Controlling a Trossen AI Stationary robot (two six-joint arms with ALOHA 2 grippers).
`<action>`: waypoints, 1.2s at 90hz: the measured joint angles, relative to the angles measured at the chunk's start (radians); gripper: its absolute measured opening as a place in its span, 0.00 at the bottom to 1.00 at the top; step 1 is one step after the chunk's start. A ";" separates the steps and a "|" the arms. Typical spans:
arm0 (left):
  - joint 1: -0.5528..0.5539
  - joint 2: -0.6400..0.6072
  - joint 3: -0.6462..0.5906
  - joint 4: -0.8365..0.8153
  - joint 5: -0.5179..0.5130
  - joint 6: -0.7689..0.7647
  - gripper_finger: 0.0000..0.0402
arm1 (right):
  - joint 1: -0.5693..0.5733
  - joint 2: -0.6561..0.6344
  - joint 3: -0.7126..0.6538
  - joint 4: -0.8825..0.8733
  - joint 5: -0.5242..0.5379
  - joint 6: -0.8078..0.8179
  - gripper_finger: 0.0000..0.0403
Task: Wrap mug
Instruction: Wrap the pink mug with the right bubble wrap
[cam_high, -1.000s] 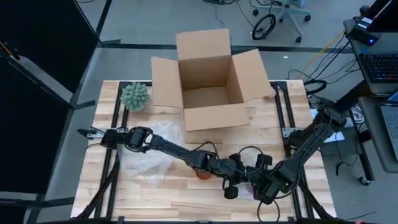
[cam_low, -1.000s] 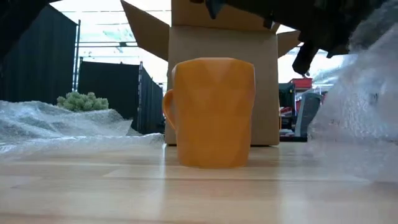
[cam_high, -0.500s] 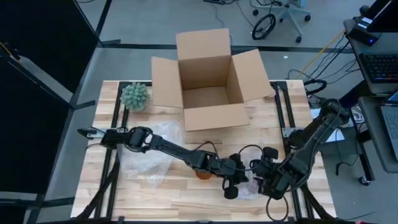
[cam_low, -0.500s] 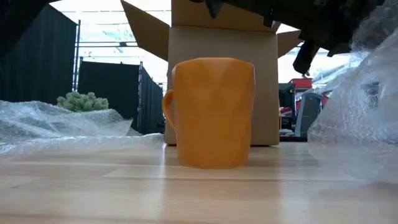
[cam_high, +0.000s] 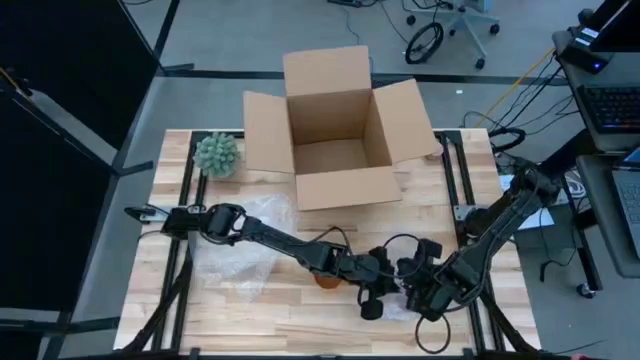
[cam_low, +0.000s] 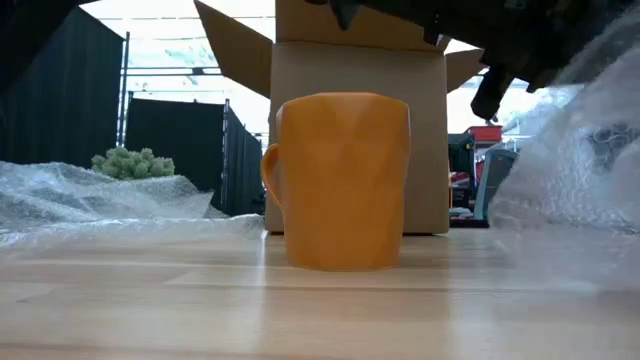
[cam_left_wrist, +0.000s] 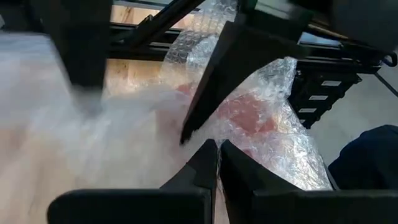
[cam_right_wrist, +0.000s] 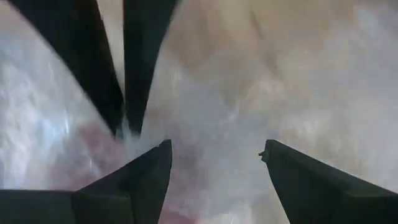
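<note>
The orange mug (cam_low: 340, 181) stands upright on the counter (cam_high: 250, 310), just beside my two grippers. My left fingers (cam_left_wrist: 208, 165) pinch the bubble wrap (cam_left_wrist: 261, 118) narrowly, while my right fingers (cam_right_wrist: 149, 171) spread wide over the same sheet.

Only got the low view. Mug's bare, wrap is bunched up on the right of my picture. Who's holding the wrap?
Observer: The left gripper. In its wrist view the fingers are shut on the bubble wrap.
Operator: And the right one?
Observer: The right gripper is open, its fingers spread over the same wrap, facing the left one.
Operator: Where is that relative to the mug?
Observer: In the high view both grippers meet beside the mug, on the right arm's side. A second sheet lies on the mug's other side.
</note>
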 joint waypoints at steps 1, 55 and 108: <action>0.000 0.000 0.000 0.000 0.000 0.000 0.00 | 0.003 0.000 0.000 0.001 -0.004 0.001 0.60; 0.000 -0.016 0.000 0.036 -0.001 0.006 0.00 | 0.020 0.087 -0.001 0.030 -0.003 0.006 0.60; -0.003 -0.085 0.018 -0.242 -0.064 0.048 0.00 | 0.020 0.105 -0.093 0.130 -0.048 0.073 0.60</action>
